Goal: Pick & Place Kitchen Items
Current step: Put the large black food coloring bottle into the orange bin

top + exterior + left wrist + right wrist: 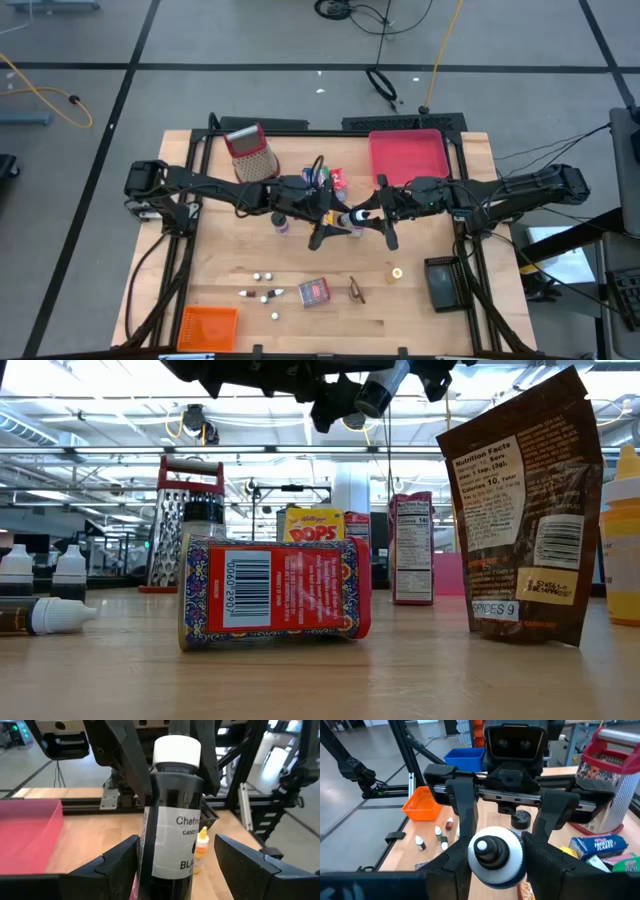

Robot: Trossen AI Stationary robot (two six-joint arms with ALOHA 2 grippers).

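A small dark bottle with a white cap [357, 216] is held in the air over the middle of the table, between my two grippers. My right gripper [372, 212] is shut on its cap end. My left gripper [335, 219] faces it and is open. In the left wrist view its fingers [117, 865] stand on either side of the bottle's labelled body [172, 835]; I cannot tell whether one touches it. More groceries stand on the table below: a red box [314, 291], a brown packet [525, 510], a yellow cereal box [315, 525] and small bottles [262, 285]. My right gripper pinches the bottle at its shoulder, just below the white cap [176, 754], between its two fingers [131, 767]. The fingers come from the table's right side and lie along the bottle. The cap [495, 854] points back at my right wrist. The bottle is lifted clear of the table.
A red-topped grater [250, 152] and a pink tray [405, 155] stand at the back. An orange tray [208, 325] is at the front left and a black tray [443, 283] at the right. A small yellow bottle [397, 272] stands right of centre.
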